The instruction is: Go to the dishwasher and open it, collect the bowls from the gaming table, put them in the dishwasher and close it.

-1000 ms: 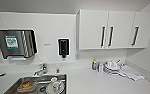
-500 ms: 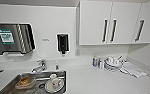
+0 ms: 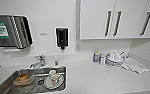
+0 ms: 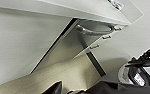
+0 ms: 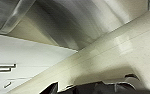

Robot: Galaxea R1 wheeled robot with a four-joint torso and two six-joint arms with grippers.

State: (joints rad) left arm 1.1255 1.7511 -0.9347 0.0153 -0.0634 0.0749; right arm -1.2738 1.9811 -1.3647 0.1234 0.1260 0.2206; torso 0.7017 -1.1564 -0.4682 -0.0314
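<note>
The dishwasher [image 5: 66, 22] appears in the right wrist view as a broad brushed-steel front rising from the pale floor, with a bar-like handle along its upper edge; its door looks shut, so opening it is, by my judgement, not yet done. The robot seems to be standing close against the kitchen run, which would explain why the head camera looks down on the white bench [image 3: 98, 77] rather than on the steel door below it.

On that bench, things sit as in a washing-up corner: a sink [image 3: 6, 83] set into it holds a plate with a cup and a container of food, a tap [image 3: 38, 62] stands behind it, and stacked white crockery [image 3: 114, 58] rests on a cloth near two small bottles. A soap dispenser [image 3: 62, 37] and a paper-towel dispenser [image 3: 9, 31] hang on the wall, with white cupboards [image 3: 116, 18] above.

Both arms appear to hang low, wrist cameras aimed along the floor at the cabinet fronts. Whether either claw is spread or pressed together, I cannot tell.
</note>
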